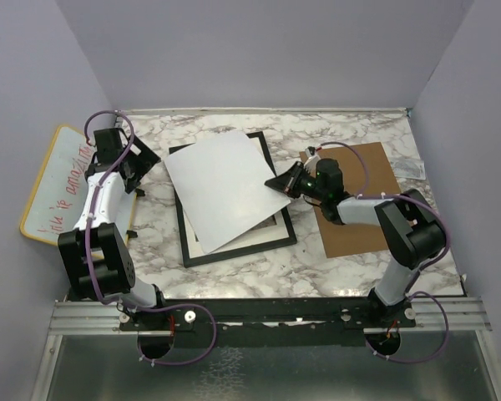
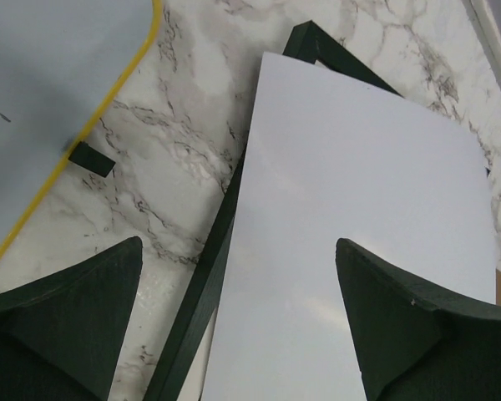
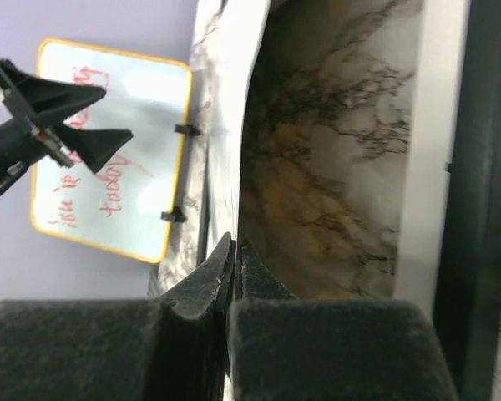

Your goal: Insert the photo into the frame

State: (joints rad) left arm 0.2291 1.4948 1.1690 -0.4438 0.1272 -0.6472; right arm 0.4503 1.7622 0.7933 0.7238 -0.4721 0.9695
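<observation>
While the right gripper (image 1: 282,181) pinches the right edge of the rectangular photo (image 1: 225,188), plain white back up, we see from above that it lies skewed across the thin black rectangular frame (image 1: 238,252). Lowered like this, its corners would likely catch the rim. At the left wrist, the left gripper (image 2: 238,244) gapes wide and empty near the frame's left rail. At the right wrist, the grip looks slim, so the bowed sheet might slip or crease. On the yellow-rimmed whiteboard (image 3: 108,150) we read words like "today" in red.
</observation>
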